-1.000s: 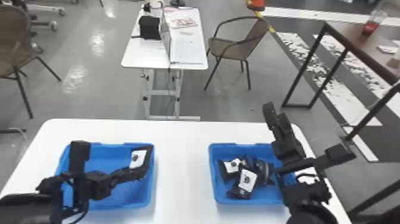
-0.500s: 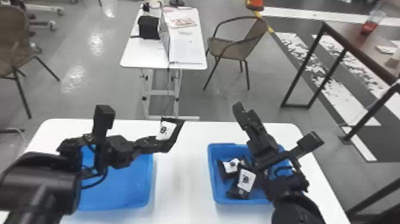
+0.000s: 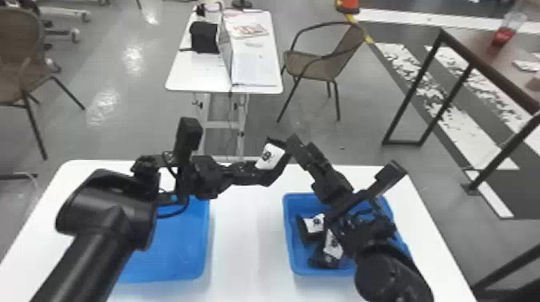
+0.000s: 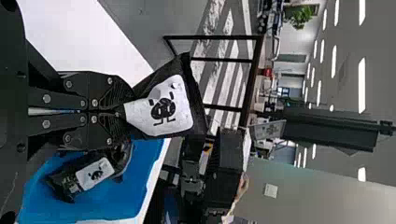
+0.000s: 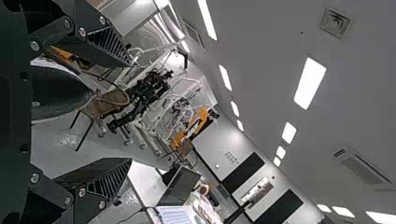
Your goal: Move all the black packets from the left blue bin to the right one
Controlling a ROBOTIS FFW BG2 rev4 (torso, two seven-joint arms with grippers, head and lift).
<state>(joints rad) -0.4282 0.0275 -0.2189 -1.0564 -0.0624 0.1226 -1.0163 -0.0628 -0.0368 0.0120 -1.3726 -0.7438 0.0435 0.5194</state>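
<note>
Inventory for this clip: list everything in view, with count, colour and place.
Held packet: one, black, white label, in the left jaws
Other packets: at least two, black, white labels, right bin
Left bin: one, blue, table's left side
Right bin: one, blue, table's right side
Table: one, white, under both bins
Far table: one, white, behind
Chairs: at least two, brown, far left and beside far table
Brown table: one, right
Cup: one, clear and red, on brown table
Plant: one, green, background
Ceiling lights: several, white, overhead
Arms: two, black, left and right
Left gripper: one, black, above table
Right gripper: one, black, jaws apart, above right bin
</note>
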